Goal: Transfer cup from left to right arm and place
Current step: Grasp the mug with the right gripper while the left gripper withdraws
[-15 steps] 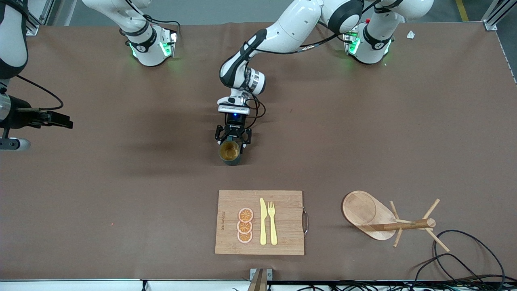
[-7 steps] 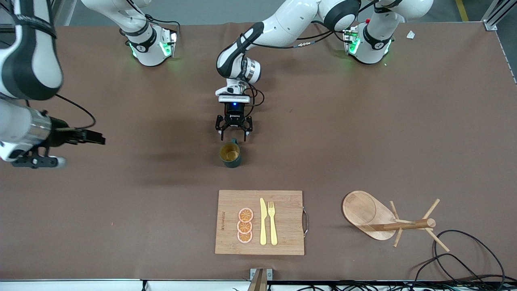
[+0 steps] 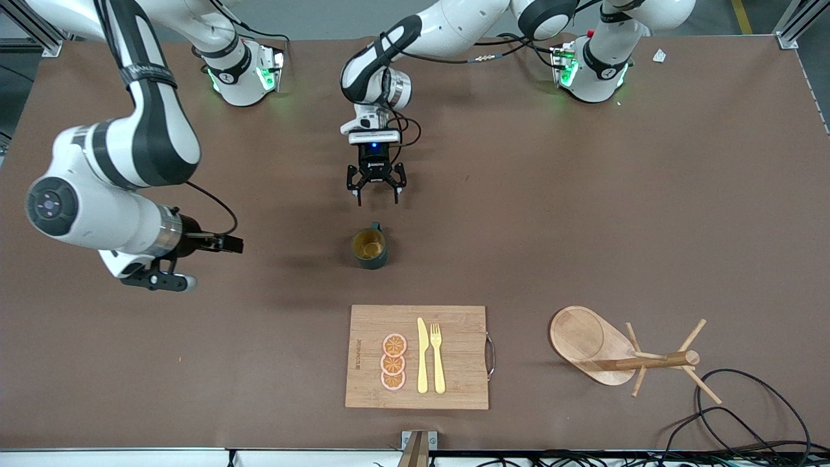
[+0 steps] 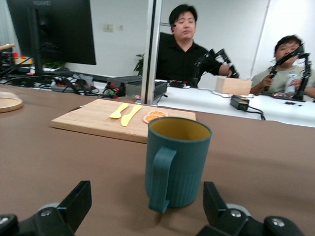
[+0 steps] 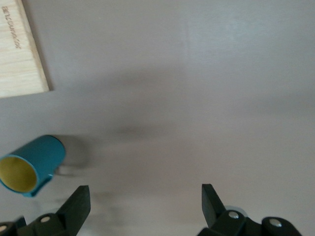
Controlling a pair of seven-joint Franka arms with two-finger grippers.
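Observation:
The dark teal cup [image 3: 369, 248] stands upright on the brown table, its mustard inside showing and its handle turned toward the left gripper. In the left wrist view the cup [image 4: 179, 162] stands a short gap in front of the jaws. My left gripper [image 3: 378, 198] is low over bare table just beside the cup, open and empty; its fingers [image 4: 78, 196] point at the cup without touching it. My right gripper [image 3: 233, 245] hangs open over bare table toward the right arm's end, pointing down at the table. Nothing lies between its fingers [image 5: 78, 199].
A wooden cutting board [image 3: 454, 383] with three orange slices, a yellow knife and a fork lies nearer the front camera than the cup. A wooden mug tree [image 3: 622, 353] stands upright toward the left arm's end. Black cables [image 3: 746, 415] trail at that corner.
The left gripper has let go of the cup and drawn back toward its base. The cup stays standing. The right arm has swung in from the table's end toward the cup.

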